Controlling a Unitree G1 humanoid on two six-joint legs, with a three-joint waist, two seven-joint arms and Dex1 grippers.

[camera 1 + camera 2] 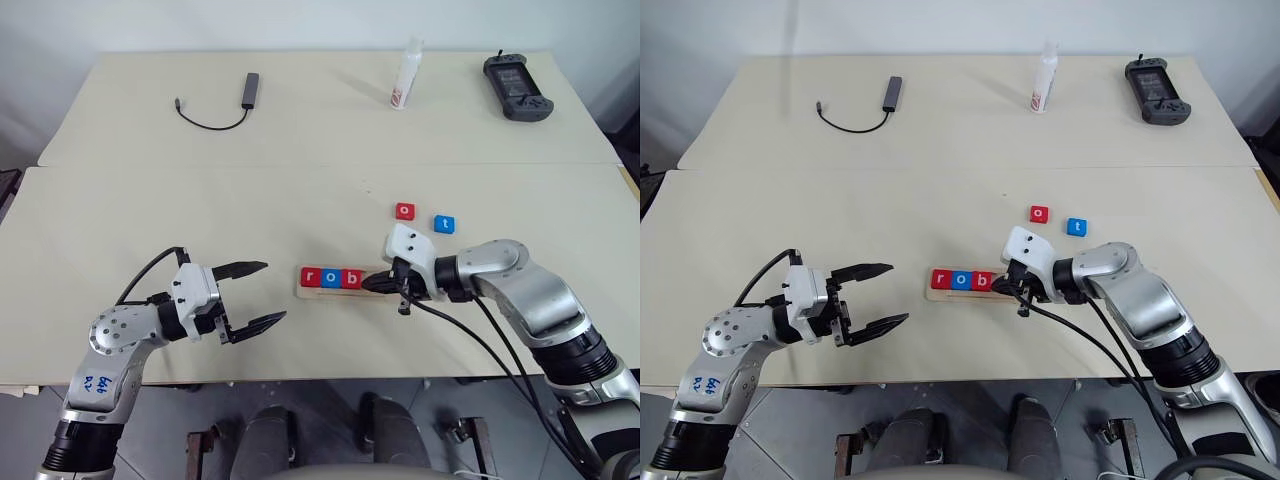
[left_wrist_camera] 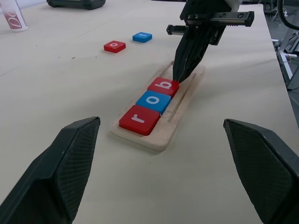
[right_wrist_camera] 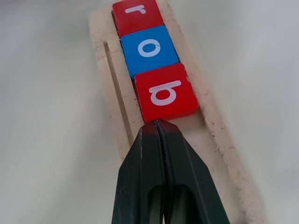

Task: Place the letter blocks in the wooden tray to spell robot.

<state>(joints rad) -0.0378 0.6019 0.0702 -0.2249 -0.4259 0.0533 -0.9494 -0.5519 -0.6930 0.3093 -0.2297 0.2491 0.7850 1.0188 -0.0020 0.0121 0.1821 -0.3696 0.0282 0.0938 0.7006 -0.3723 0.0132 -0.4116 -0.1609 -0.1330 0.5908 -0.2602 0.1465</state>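
Three of five blocks seated: r (image 2: 138, 119), o (image 2: 153, 100), b (image 2: 163, 86) fill the tray (image 2: 180, 122) from its left end. Red o (image 1: 404, 210) and blue t (image 1: 444, 224) lie on the bench (image 1: 150, 220) behind, unplaced. Right gripper (image 3: 158, 125) fingers pressed together, empty, at b's edge; left gripper (image 1: 258, 293) fingers wide, idle.

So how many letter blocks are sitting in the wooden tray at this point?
3: red r, blue o and red b lie side by side in the wooden tray. Red o and blue t lie on the table beyond it.
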